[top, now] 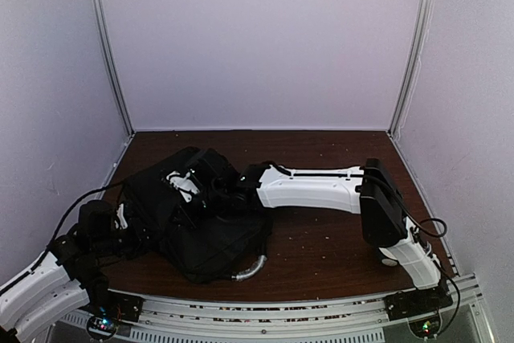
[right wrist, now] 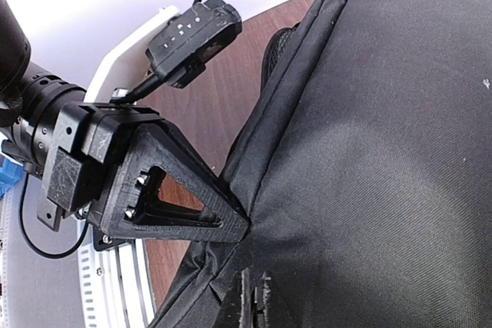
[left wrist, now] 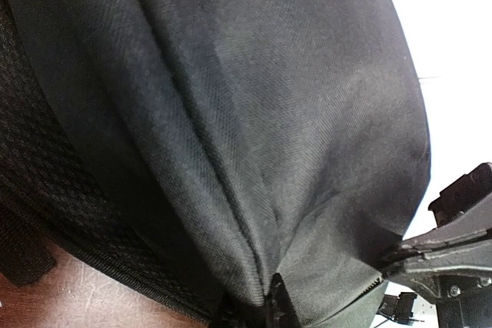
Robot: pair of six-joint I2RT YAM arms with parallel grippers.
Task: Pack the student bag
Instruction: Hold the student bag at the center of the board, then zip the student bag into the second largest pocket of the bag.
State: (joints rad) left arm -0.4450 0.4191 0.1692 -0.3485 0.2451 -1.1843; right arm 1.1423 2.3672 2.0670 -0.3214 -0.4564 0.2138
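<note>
The student bag (top: 210, 240), a big black fabric backpack with a silvery curved handle (top: 250, 268), lies left of the table's middle. My left gripper (top: 148, 226) comes in from the left and is shut on a fold of the bag's cloth (left wrist: 231, 136). Its fingertips (left wrist: 274, 303) pinch the fabric at the bottom of the left wrist view. My right gripper (top: 237, 192) reaches across from the right and is shut on the bag's cloth (right wrist: 369, 151). Its fingertips (right wrist: 244, 301) are closed low in the right wrist view. The left gripper's black triangular finger (right wrist: 181, 205) pinches the bag just beside them.
The brown table (top: 337, 238) is walled by white panels at the back and both sides. A metal rail (top: 281, 311) runs along the near edge. The right arm's white forearm (top: 313, 189) stretches over the table's middle. A wrist camera (right wrist: 192, 36) sits on the left gripper.
</note>
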